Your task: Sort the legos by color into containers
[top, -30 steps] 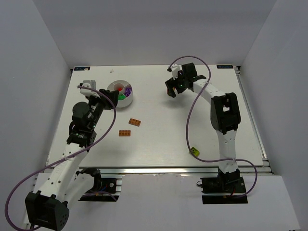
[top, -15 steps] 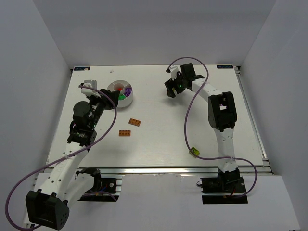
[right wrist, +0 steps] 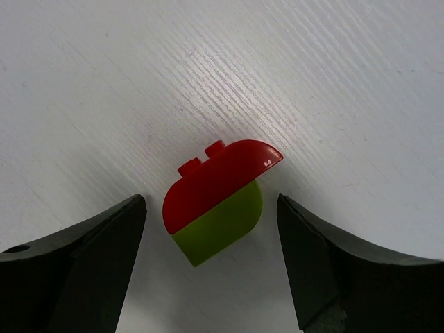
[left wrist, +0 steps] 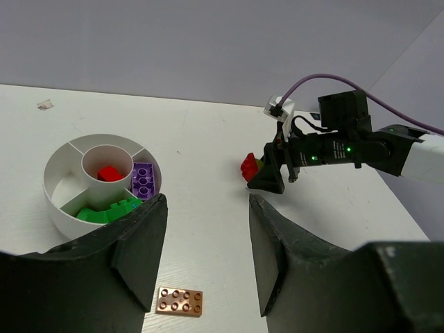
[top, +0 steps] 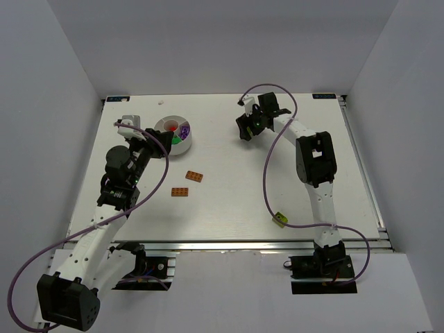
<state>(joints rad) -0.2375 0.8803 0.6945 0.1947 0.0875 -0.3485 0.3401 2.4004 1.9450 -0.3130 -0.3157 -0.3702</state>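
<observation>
Has slid left within 1 second; straddles red-and-lime piece (right wrist: 215,208) on the white surface (top: 229,198), right end effector (top: 244,130) wide, not touching. Holds left end effector (left wrist: 208,201) half-open, empty, near dish (left wrist: 57,208). Pale walls (top: 208,41) around.

The left arm (top: 104,208) rises from its base at the near left corner, folds at a raised elbow and reaches toward the far left. The left gripper (top: 158,139) points away from the base, its fingers (left wrist: 139,243) apart with an open gap between them. The right arm (top: 316,173) stretches far out, forearm angled leftward; the right gripper (top: 243,130) points downward, held low, fingers (right wrist: 90,257) spread wide
</observation>
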